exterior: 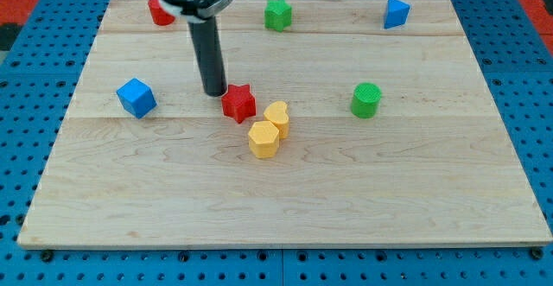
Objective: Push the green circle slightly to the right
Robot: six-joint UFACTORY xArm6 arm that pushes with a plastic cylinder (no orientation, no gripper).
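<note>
Top left: red block (pixel 159 11) half hidden by arm | my tip (pixel 215 92) beside red star (pixel 238 103)

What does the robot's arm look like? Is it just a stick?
Pretty much! What shows is a straight, dark, smooth round rod that ends in my tip, flat and blunt, with no fingers or claws. At the view's top, the rod goes up into a wider, dark, rounded holder with a pale patch beside it. I can see no cables, stickers or writing on it. The rest of the arm is out of view.
</note>
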